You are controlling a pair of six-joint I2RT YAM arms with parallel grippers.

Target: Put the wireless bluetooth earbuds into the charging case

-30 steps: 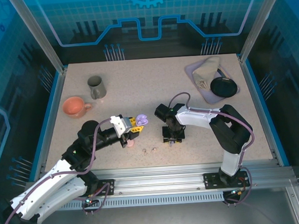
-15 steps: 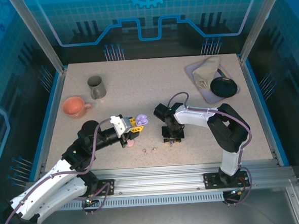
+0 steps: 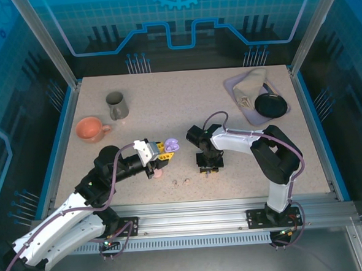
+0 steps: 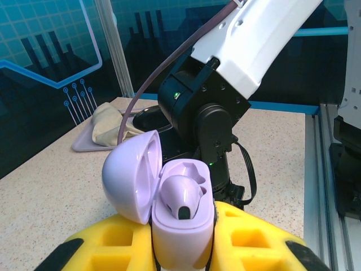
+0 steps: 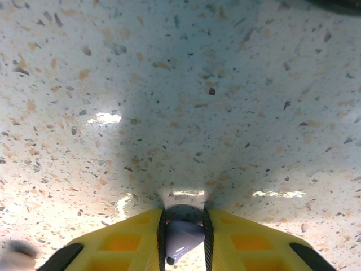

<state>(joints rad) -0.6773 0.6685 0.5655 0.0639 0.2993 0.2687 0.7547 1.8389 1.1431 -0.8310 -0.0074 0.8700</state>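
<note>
My left gripper [image 4: 181, 240] is shut on the body of a lavender charging case [image 4: 181, 228] and holds it upright above the table. The lid [image 4: 132, 175] hangs open to the left, and one lavender earbud [image 4: 180, 197] sits in a socket. In the top view the case [image 3: 172, 146] is left of centre. My right gripper [image 5: 184, 234] points straight down at the table, shut on a second lavender earbud [image 5: 183, 236] pinched between its black pads. Two tiny pinkish earbuds [image 3: 175, 183] [image 3: 186, 180] lie on the table between the arms, near a pinkish object [image 3: 159, 172] under the left gripper.
An orange cup [image 3: 91, 129] and a grey mug [image 3: 117, 105] stand at the back left. A lavender tray [image 3: 234, 86] at the back right holds a beige cloth [image 3: 250, 85] and a black round pan [image 3: 271, 105]. The right arm's wrist [image 4: 208, 113] stands close behind the held case.
My right gripper's jaws have come together onto the lavender earbud on the table. The left gripper and its case have stayed where they were.
</note>
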